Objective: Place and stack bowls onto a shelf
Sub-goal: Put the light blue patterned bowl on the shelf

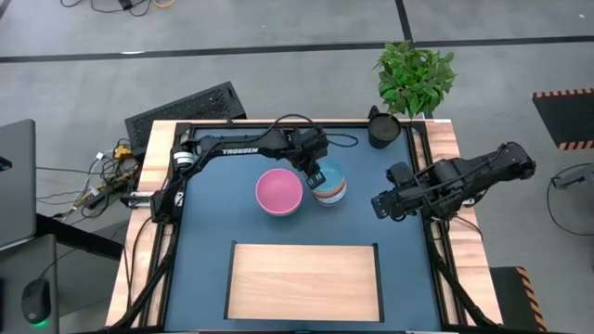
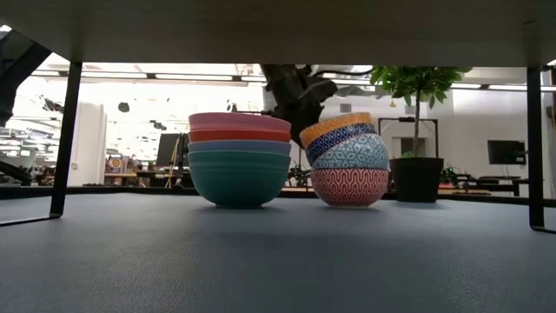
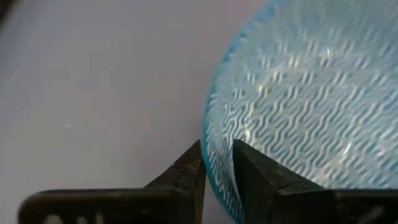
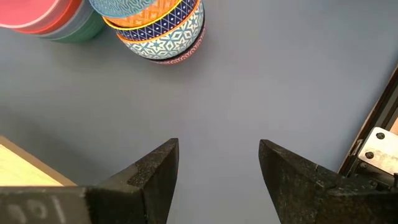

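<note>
Two bowl stacks stand on the dark blue tabletop, far of the pale wooden shelf [image 1: 304, 278]. The plain stack [image 2: 239, 156] has a pink bowl [image 1: 278, 191] on top. The patterned stack [image 2: 350, 161] beside it is topped by a light-blue bowl [image 3: 311, 93], which sits in a tilted orange-lattice bowl [image 2: 337, 127]. My left gripper [image 1: 316, 176] is at this bowl's rim, closing on it. My right gripper [image 1: 385, 204] hangs open over bare tabletop to the right, holding nothing. My left gripper has the light-blue bowl's rim [image 3: 211, 124] between its two fingers, one finger [image 3: 261, 177] inside the bowl and the other [image 3: 183, 177] outside. The fingers slant down from the table's far left. The bowl sits on top of the patterned stack.
A plant in a dark pot stands at the far right corner. A black frame rail [image 1: 422, 186] runs along the table's right side. The shelf's top is bare, and there is open tabletop between it and the stacks.
</note>
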Tool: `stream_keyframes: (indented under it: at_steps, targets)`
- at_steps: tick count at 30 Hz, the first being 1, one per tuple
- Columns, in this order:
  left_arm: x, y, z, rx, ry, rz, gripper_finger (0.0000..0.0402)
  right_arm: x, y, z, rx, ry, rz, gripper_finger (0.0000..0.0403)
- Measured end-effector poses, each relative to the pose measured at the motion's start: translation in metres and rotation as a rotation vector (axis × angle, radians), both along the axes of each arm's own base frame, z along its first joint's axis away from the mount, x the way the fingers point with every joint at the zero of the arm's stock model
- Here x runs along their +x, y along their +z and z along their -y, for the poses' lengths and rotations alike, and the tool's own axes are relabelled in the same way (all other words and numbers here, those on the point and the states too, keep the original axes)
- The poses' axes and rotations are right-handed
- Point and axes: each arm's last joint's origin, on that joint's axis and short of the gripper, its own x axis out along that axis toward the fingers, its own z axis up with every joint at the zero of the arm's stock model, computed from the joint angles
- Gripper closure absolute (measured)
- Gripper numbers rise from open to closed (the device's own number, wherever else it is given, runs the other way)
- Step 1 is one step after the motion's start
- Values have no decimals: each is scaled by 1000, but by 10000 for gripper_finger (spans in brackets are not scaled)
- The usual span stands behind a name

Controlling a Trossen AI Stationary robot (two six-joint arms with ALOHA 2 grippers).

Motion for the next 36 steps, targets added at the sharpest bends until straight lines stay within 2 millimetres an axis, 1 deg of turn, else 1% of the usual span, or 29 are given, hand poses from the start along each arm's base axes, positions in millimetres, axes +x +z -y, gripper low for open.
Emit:
stream_keyframes:
  at_steps: [3, 6, 12, 17, 20, 22, 27, 30, 33, 36]
  targets:
    - [2, 10, -1, 26, 6, 29, 367, 0, 0, 0, 0, 0, 1, 154]
    - [1, 10, -1, 19, 6, 27, 392, 0, 0, 0, 0, 0, 1, 154]
    - [1, 9, 0, 2, 6, 21, 397, 0, 0, 0, -1, 0, 0, 154]
    - [1, 9, 1, -53, 17, 32, 399, 0, 0, 0, -1, 0, -1, 154]
    - [-1, 12, 2, -71, 26, 26, 399, 0, 0, 0, -1, 0, -1, 154]
    - [-1, 18, 2, -79, 39, 27, 399, 0, 0, 0, -1, 0, 0, 154]
    - [-3, 42, -2, -80, 55, 51, 400, 0, 0, 0, 1, 0, 1, 154]
    - [-7, 52, -2, -116, 56, 38, 401, -1, 1, 0, 5, 1, 2, 154]
    - [-7, 66, 0, -152, 38, 65, 401, -5, 3, -1, 20, 1, 19, 154]
    - [-12, 80, 4, -194, 14, 51, 401, -13, 7, -3, 47, -5, 50, 154]
